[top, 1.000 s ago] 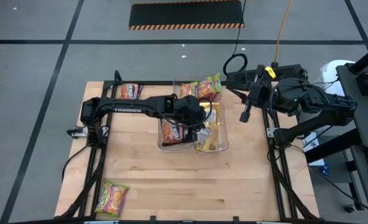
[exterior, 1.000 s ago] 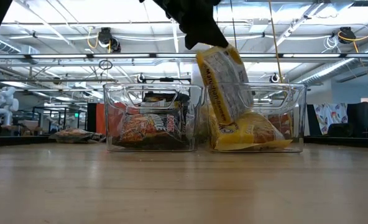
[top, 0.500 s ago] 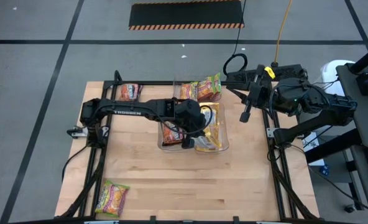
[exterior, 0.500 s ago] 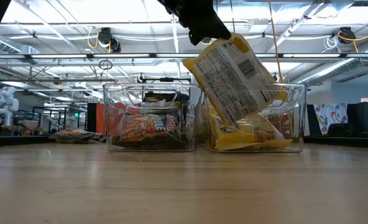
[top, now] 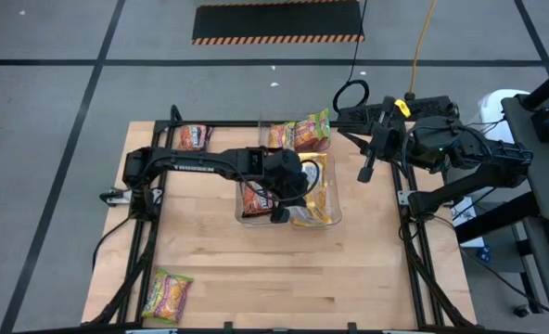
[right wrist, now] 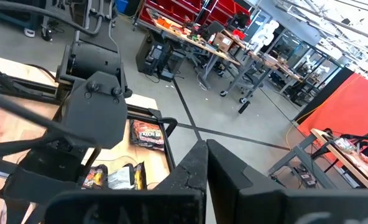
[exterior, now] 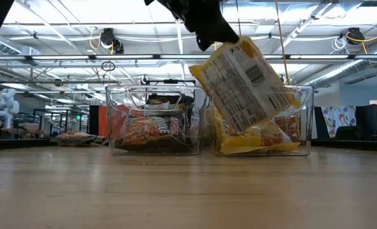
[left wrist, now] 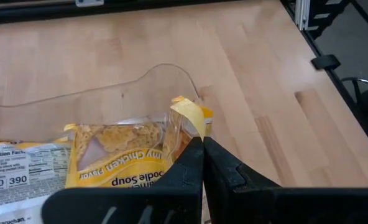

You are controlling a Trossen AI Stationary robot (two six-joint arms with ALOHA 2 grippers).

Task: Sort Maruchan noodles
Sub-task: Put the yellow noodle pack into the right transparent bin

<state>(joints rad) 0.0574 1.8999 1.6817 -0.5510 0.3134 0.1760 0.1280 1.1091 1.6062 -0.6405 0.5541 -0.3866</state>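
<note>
Yellow packet (exterior: 246,79) pinched by one top corner, hanging tilted over the right clear bin (exterior: 303,121), pale printed back showing. Left gripper (left wrist: 199,146) clamped on that corner, probably so the packet drops lengthwise onto the yellow pile (exterior: 258,140) below. Left clear bin (exterior: 115,121) beside it, touching, reserved for the dark orange packets (exterior: 151,130). More packets along the table's (top: 367,278) far edge: one (top: 193,137) near the far left corner, two (top: 300,133) just behind the bins. Pink-green packet (top: 167,296) alone at the near left corner, not yet sorted. Right gripper (right wrist: 204,155) closed on nothing, parked high over the table's far right part, well apart.
</note>
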